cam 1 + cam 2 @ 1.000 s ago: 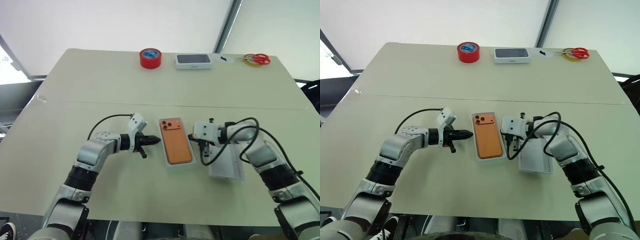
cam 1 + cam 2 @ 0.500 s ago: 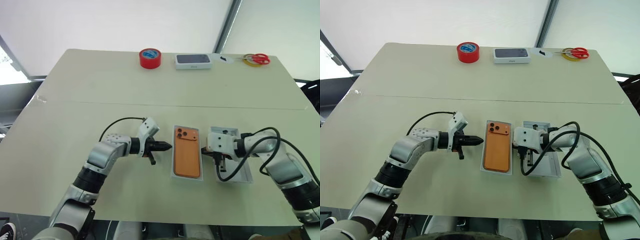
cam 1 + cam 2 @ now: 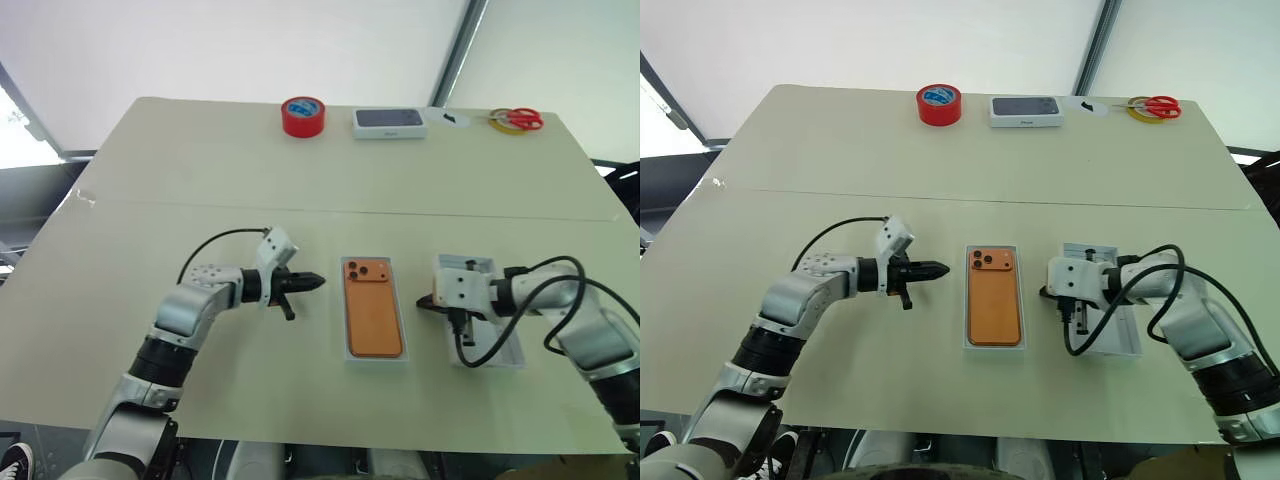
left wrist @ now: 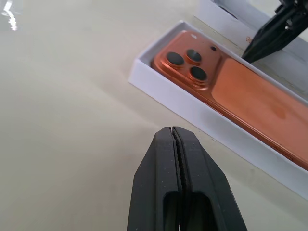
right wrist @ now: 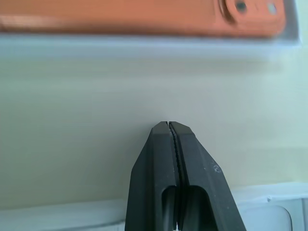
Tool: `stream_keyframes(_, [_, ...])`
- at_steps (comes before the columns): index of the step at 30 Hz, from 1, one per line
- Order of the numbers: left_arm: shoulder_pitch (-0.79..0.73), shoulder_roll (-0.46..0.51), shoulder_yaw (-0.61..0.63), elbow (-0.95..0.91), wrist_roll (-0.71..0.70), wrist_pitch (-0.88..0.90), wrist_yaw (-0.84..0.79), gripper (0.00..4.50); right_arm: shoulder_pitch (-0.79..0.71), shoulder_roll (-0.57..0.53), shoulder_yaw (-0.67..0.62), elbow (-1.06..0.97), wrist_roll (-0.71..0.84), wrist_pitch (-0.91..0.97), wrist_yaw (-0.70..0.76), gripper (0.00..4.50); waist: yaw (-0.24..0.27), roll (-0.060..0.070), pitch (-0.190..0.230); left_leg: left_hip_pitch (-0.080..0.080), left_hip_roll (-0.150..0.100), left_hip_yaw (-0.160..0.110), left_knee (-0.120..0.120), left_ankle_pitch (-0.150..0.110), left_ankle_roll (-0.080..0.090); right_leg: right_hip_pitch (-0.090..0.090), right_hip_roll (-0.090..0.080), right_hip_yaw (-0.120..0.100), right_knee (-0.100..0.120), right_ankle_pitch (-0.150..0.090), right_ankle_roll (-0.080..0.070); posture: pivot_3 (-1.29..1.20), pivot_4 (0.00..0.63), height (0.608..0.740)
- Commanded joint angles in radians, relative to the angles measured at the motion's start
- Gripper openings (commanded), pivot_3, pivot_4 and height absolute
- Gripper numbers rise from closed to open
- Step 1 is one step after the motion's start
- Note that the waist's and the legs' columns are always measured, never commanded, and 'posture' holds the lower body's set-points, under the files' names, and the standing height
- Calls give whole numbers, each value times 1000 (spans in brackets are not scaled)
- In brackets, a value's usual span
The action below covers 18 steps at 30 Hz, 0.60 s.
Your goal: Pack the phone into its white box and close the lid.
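The orange phone (image 3: pixel 372 310) lies camera side up inside the white box (image 3: pixel 375 357) at the middle of the table. My left gripper (image 3: pixel 318 281) is shut and empty. It points at the box's left side from a short gap away, as the left wrist view shows (image 4: pixel 174 129). The lid (image 3: pixel 500 345) lies open side up to the right of the box, and a rounded recess shows inside it. My right gripper (image 3: pixel 423 303) is shut and empty, between the box and the lid's left wall, pointing toward the phone (image 5: pixel 144 17).
At the table's far edge stand a red tape roll (image 3: pixel 303 116), a white box with a dark top (image 3: pixel 389 121) and red-handled scissors (image 3: pixel 515 119). Open tabletop lies to the left of my left arm and behind the box.
The white box with the phone has slid to the right. My left gripper followed it, then drew back left. My right gripper and the lid have shifted to the right.
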Motion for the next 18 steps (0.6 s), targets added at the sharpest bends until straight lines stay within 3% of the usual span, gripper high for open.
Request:
stream_keyframes(1, [47,27,84,-86,-59,-17,-6,43,25,-21,-67,-34,58,13,5,0,-1,0,0,0,0,0,0,0,0,0,0,0,0,0,0,0,150,730])
stream_keyframes(4, [71,52,136,-102,-113,56,2,43,57,-30,-108,-108,170,128,56,0,-2,0,0,0,1,0,0,0,0,0,0,0,0,0,0,0,150,730])
stream_keyframes(7, [105,92,186,-143,-152,56,-17,872,111,-82,-159,-150,239,180,113,859,-1,1,0,0,1,0,0,-1,1,0,0,0,0,0,0,0,150,730])
stream_keyframes(10, [145,127,226,-187,-166,-12,-49,2415,70,-62,-179,-104,222,174,45,2402,-4,1,0,0,1,0,0,-2,3,1,0,0,-1,0,0,0,150,730])
stream_keyframes(12, [176,143,261,-217,-184,-61,-70,3402,18,-16,-205,-95,234,244,-41,2412,-7,1,1,0,1,0,0,-1,2,0,-1,0,-1,0,0,0,150,730])
stream_keyframes(18, [302,201,334,-281,-184,-281,-167,3402,49,49,-274,-273,283,545,-231,2412,-9,3,0,0,1,0,-5,0,-1,-1,-1,0,-4,0,0,0,150,730])
